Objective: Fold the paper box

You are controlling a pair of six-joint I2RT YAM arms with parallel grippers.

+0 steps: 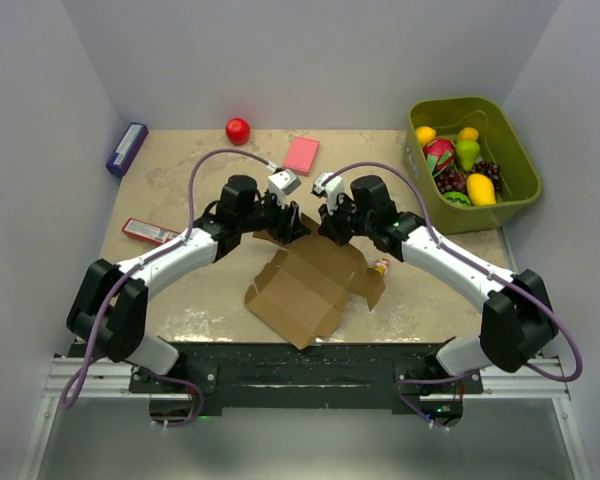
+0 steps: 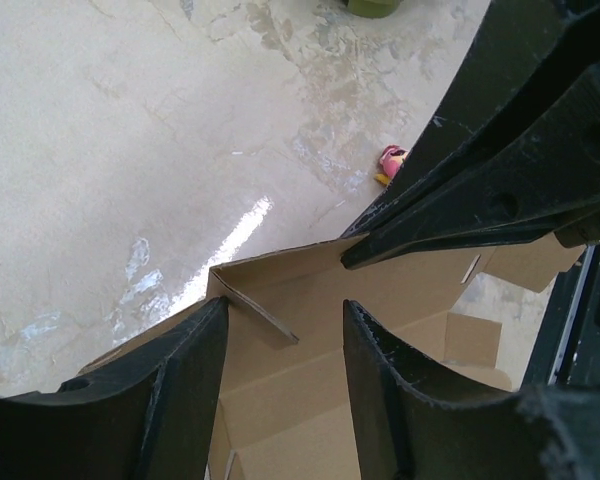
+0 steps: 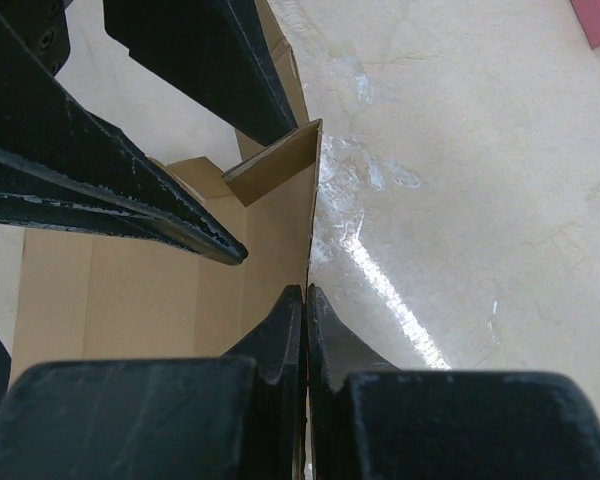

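Note:
The paper box (image 1: pixel 305 285) is brown cardboard, partly folded, lying in the middle of the table with its far wall raised. Both grippers meet at that far wall. My left gripper (image 1: pixel 292 228) (image 2: pixel 285 303) is open; one finger sits outside the wall's corner and the other inside over the cardboard (image 2: pixel 280 400), with a small flap (image 2: pixel 260 310) between them. My right gripper (image 1: pixel 332 230) (image 3: pixel 306 290) is shut on the thin top edge of the raised wall (image 3: pixel 280 220). In each wrist view the other arm's fingers cross the upper part of the picture.
A green bin (image 1: pixel 475 103) of toy fruit stands at the back right. A red ball (image 1: pixel 238 130), a pink block (image 1: pixel 301 155) and a purple item (image 1: pixel 127 148) lie along the back. A red packet (image 1: pixel 150 232) lies left; a small toy (image 1: pixel 381 266) touches the box's right side.

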